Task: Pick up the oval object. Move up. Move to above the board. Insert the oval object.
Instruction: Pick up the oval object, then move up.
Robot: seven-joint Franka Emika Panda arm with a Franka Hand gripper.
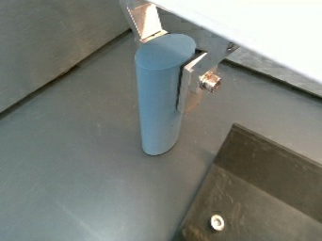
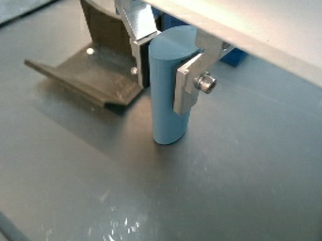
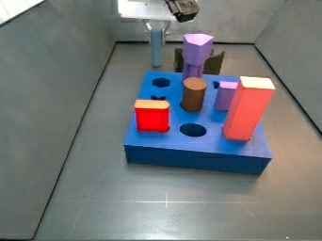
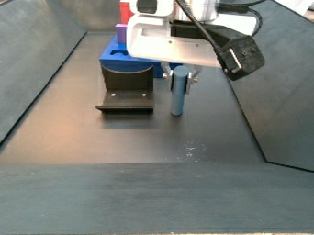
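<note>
The oval object is a tall pale blue post standing upright on the grey floor, behind the board in a side view. My gripper hangs over it, and its silver fingers press on the two opposite sides of the post's top end. Both wrist views show this grip, also in the wrist view. The post's base rests on the floor. The board is a thick deep blue block in front of the post, holding several pegs.
The fixture stands close beside the post. On the board stand a red block, a brown cylinder, a lilac post, a tall orange post and a purple post. Grey walls enclose the floor.
</note>
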